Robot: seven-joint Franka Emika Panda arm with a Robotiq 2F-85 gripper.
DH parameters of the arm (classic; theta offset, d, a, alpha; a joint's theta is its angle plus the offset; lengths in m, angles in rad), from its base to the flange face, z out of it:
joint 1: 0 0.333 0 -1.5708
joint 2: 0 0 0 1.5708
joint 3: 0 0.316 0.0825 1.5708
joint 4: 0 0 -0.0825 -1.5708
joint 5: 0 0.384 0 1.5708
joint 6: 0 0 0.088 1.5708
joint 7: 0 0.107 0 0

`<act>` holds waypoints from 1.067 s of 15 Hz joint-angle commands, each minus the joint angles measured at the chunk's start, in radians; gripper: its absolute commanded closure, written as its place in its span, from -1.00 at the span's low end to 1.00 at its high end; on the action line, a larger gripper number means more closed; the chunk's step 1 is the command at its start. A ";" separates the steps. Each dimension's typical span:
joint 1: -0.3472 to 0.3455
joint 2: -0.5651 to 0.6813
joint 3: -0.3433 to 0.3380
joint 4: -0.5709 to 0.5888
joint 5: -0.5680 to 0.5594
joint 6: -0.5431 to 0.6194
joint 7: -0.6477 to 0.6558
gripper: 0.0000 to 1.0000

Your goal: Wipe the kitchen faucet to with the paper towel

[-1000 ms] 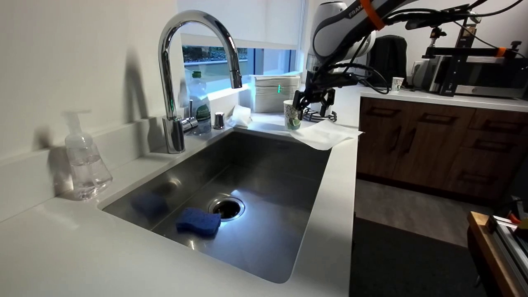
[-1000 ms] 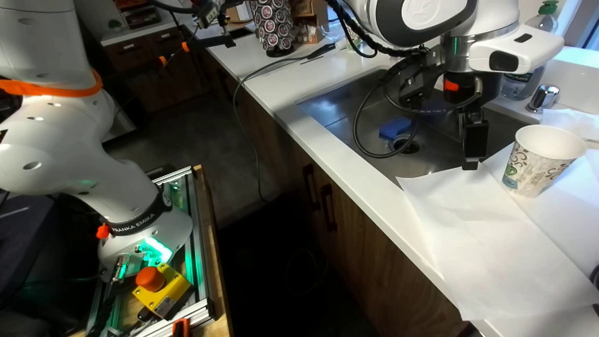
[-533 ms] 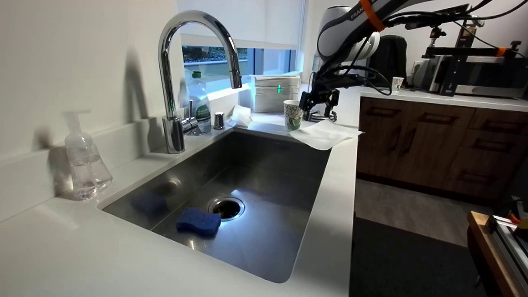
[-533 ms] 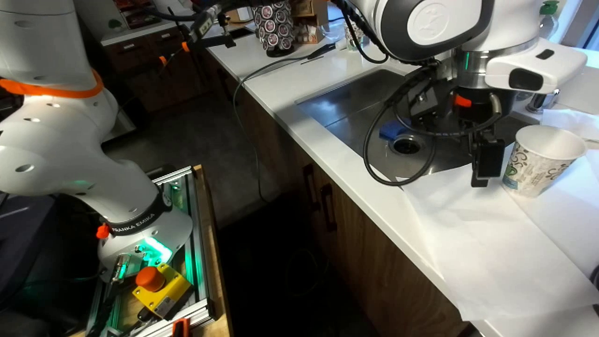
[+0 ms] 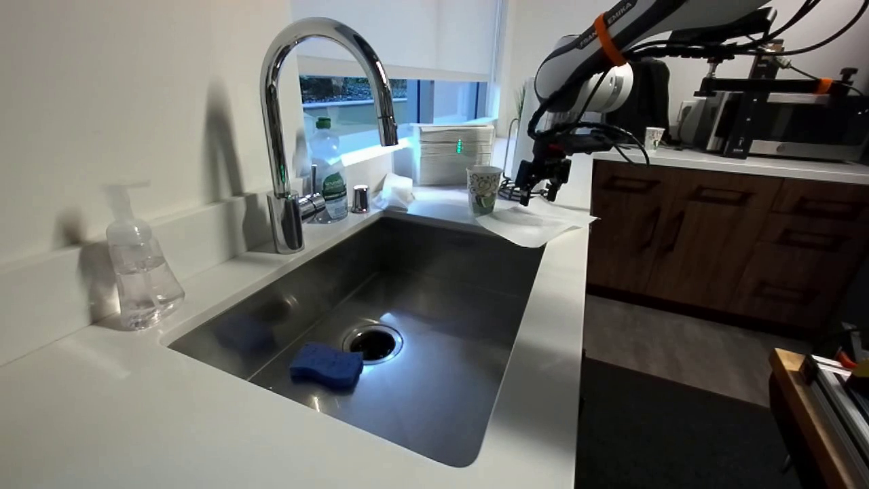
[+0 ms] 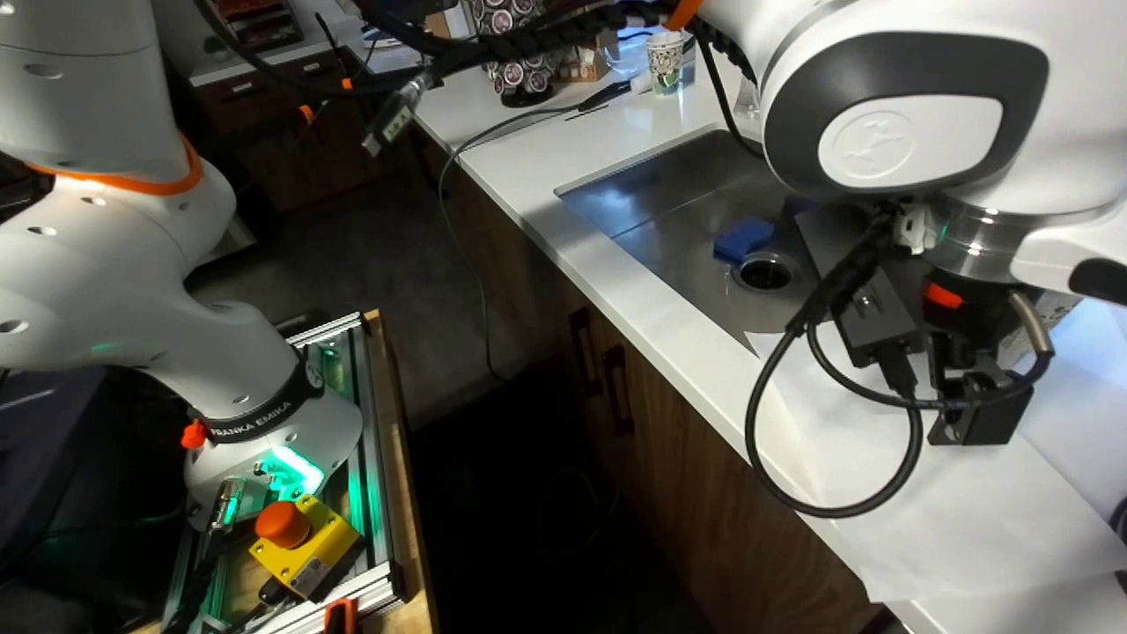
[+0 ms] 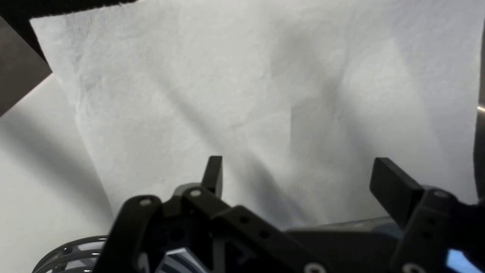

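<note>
White tabletop [image 5: 136,414] frames the sink [image 5: 441,339]. Spread partly over one sink corner lies the paper towel [image 7: 250,106], likely light, limp and easily torn; pinching a crease seems best. Above it hangs the claw [image 7: 297,170], parted, gripping nothing. Beside the sink, a paper cup [image 5: 483,190] could hamper reach; the kitchen faucet [image 5: 275,136] rises along another sink edge.

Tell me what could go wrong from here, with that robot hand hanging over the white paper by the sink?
The paper towel lies spread out nearly flat, so the open gripper might close without catching it. An edge juts over the sink, so a nudge could perhaps send it in. The paper cup stands close beside it and might get knocked over.
</note>
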State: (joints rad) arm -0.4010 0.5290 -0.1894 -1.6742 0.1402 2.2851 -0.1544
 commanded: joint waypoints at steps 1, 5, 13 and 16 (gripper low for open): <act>-0.025 0.047 0.022 0.049 0.008 -0.028 -0.067 -1.00; -0.031 0.067 0.028 0.058 0.006 -0.025 -0.097 -0.31; -0.022 0.086 0.018 0.052 -0.021 -0.023 -0.105 0.91; -0.004 0.070 0.007 0.044 -0.041 -0.055 -0.067 1.00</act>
State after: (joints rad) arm -0.4163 0.5921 -0.1770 -1.6439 0.1259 2.2838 -0.2519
